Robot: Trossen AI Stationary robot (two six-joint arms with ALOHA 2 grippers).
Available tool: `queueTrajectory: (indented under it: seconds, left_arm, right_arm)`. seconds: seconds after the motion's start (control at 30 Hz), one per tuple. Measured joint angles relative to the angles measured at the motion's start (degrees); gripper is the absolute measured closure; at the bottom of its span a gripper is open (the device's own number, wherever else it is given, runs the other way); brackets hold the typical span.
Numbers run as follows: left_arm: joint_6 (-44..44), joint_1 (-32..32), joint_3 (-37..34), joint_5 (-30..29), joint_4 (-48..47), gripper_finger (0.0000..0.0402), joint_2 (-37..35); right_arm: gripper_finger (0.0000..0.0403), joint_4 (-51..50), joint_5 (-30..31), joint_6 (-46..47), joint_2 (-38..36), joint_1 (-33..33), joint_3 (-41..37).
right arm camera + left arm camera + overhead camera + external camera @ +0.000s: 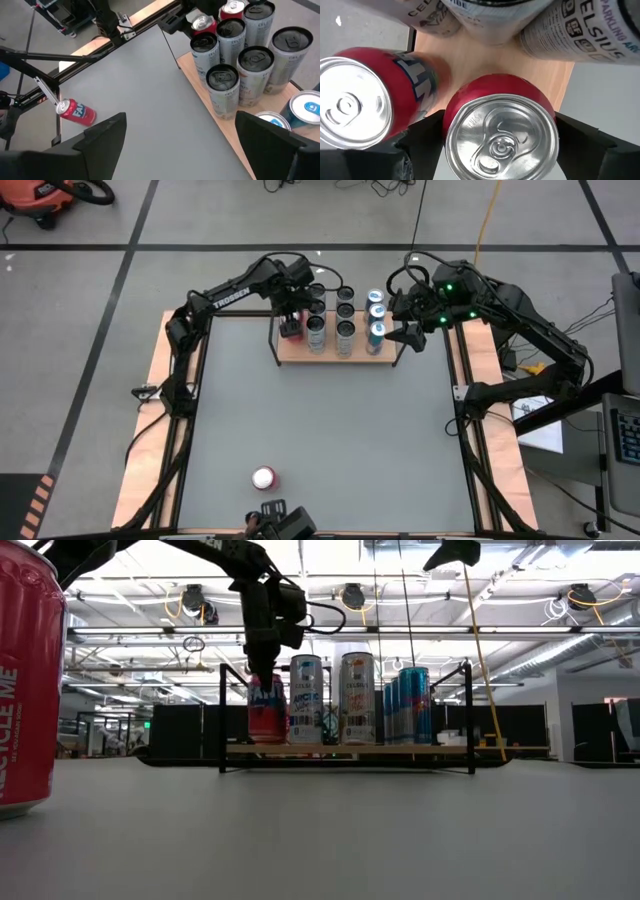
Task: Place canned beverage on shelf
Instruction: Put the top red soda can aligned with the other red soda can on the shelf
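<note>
Beside silver cans (pixel 331 323) on shelf (pixel 292 352), left pincer (pixel 291 326) straddles red can (pixel 499 131)

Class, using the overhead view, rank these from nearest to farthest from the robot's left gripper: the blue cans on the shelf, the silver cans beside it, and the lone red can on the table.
1. Silver cans, just beside the left gripper.
2. Blue cans, at the shelf's opposite end.
3. Lone red can, far across the table at its opposite edge.

Two black jointed arms (pixel 235 285) (white "TROSSEN" lettering).

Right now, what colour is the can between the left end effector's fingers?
Red, with a silver top; the left wrist view shows the can best.
</note>
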Motion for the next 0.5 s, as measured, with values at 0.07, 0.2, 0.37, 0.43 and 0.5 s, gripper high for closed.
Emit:
queueTrajectory:
  seconds: [0.07, 0.2, 0.37, 0.43, 0.5]
  left_arm:
    - [0.0, 0.0, 0.0, 0.0, 0.1, 0.0079, 0.0]
    - [0.0, 0.0, 0.0, 0.0, 0.0, 0.0078, -0.1]
    - [0.0, -0.2, 0.0, -0.6, 0.0, 0.0078, -0.1]
    - [-0.5, -0.6, 0.0, -2.7, -0.7, 0.0077, -0.1]
    - [-0.6, -1.2, 0.0, -5.2, -2.4, 0.0077, -0.6]
  right_arm:
    - [0.0065, 0.3, 0.0, 0.0, 0.0, 0.0, 0.0]
    - [0.0065, 0.8, 0.0, -0.1, 0.0, 0.0, 0.0]
    - [0.0065, 0.8, -0.1, -0.8, 0.0, 0.0, 0.0]
    - [0.0065, 0.9, -0.3, -1.4, 0.0, 0.0, 0.0]
    - [0.0065, 0.9, -1.4, -1.8, 0.0, 0.0, 0.0]
